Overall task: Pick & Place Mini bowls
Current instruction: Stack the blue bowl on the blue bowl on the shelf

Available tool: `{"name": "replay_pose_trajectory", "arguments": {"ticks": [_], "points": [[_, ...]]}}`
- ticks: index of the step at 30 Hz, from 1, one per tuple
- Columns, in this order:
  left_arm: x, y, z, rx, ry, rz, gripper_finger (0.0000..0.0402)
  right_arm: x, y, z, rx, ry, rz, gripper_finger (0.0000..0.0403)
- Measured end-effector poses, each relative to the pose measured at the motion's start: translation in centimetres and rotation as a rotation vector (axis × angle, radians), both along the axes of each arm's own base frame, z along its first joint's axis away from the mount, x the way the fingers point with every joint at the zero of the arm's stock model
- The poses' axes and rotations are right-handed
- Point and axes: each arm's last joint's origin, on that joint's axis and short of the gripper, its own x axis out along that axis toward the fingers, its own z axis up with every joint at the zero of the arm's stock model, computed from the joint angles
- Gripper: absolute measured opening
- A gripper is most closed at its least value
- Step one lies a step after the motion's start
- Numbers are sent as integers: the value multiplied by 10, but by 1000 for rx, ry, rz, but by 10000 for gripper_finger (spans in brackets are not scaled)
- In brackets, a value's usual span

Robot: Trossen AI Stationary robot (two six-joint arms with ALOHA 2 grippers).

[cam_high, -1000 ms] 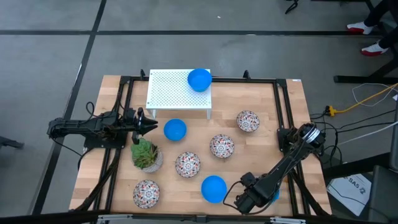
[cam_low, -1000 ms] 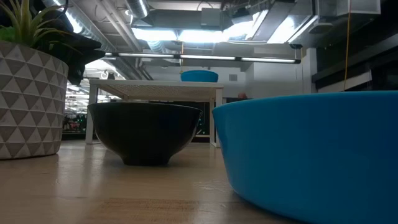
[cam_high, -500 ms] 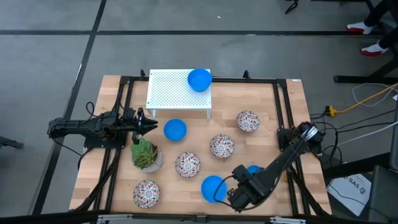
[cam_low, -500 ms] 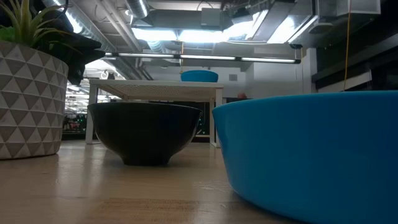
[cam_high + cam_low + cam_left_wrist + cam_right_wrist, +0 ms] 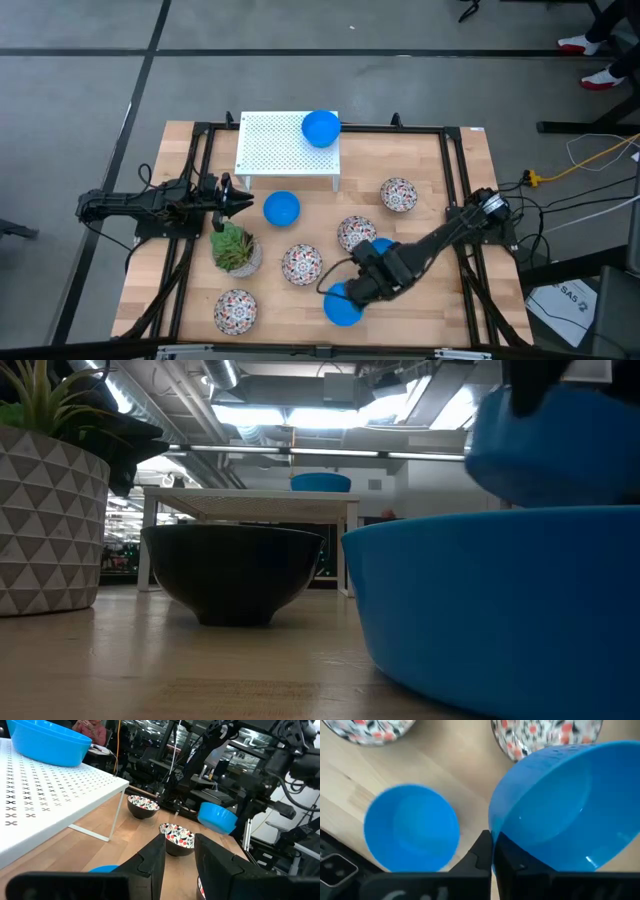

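While one blue bowl (image 5: 321, 128) sits on the white rack (image 5: 275, 150) at the far edge, carrying another blue bowl (image 5: 555, 810), rim pinched in the shut right end effector (image 5: 360, 285), near the front edge. Left end effector (image 5: 243, 203) idle, parted, empty. Six bowls left on the surface (image 5: 420, 165).

Bare wood (image 5: 440, 170) right of the rack (image 5: 288, 150) looks passable, seemingly unobstructed.
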Motion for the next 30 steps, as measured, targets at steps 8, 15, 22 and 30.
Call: {"name": "replay_pose_trajectory", "arguments": {"ticks": [8, 15, 22, 30], "points": [[0, 0, 0, 0, 0, 0, 100, 17, -25, 14, -12, -28, 72, 2], [0, 0, 0, 0, 0, 0, 100, 28, -44, 24, -56, -53, 147, 2], [0, 0, 0, 0, 0, 0, 100, 29, -68, 41, -166, -20, 204, 2], [0, 0, 0, 0, 0, 0, 100, 27, -101, 66, -223, 47, 303, 2]]}}
